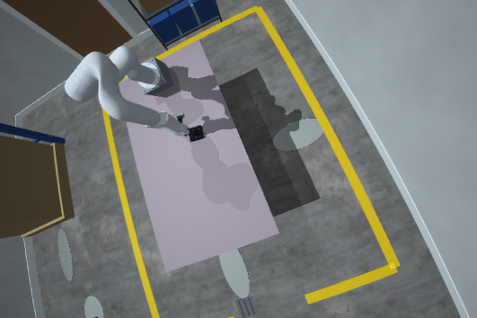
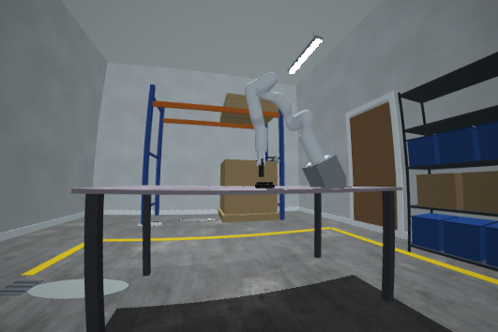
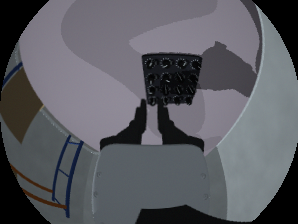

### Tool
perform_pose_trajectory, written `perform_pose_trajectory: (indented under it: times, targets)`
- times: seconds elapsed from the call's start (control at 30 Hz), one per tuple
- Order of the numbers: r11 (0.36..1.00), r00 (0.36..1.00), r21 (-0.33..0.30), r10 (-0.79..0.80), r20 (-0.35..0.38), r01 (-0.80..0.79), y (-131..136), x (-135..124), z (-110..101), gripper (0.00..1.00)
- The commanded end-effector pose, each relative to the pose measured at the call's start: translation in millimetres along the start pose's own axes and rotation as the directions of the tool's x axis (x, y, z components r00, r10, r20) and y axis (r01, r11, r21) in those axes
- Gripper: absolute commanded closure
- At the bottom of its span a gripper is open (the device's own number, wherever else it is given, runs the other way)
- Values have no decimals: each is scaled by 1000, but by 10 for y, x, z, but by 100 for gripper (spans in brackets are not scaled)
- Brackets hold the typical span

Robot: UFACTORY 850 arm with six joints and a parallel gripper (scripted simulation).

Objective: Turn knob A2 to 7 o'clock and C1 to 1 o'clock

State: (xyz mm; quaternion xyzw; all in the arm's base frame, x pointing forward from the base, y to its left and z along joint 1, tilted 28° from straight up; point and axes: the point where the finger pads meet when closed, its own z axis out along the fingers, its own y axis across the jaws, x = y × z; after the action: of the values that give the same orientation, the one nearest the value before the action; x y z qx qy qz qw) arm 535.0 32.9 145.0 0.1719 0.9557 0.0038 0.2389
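The knob box is a small black square box standing on the pale table; it also shows in the exterior view and in the wrist view. Its knobs appear as dark round shapes in rows, and their white lines and names are too small to read. My gripper hangs above the box's near edge, pointing down, clear of the knobs. It also shows in the exterior view. Its fingers stand close together with a narrow gap and nothing between them.
The arm's grey base block stands on the table at the right of the box. A blue and orange rack and cardboard boxes stand behind the table. A dark shelf with blue bins is at the right.
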Motion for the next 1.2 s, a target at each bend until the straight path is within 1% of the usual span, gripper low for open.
perform_pose_trajectory:
  times: [0.0,0.63,1.17]
  targets:
    - [1000,1000,-2,0,2,0,1,-5,59,81]
    - [1000,1000,-2,0,2,0,-2,-2,271,81]
    - [1000,1000,-2,0,2,0,-3,-1,300,81]
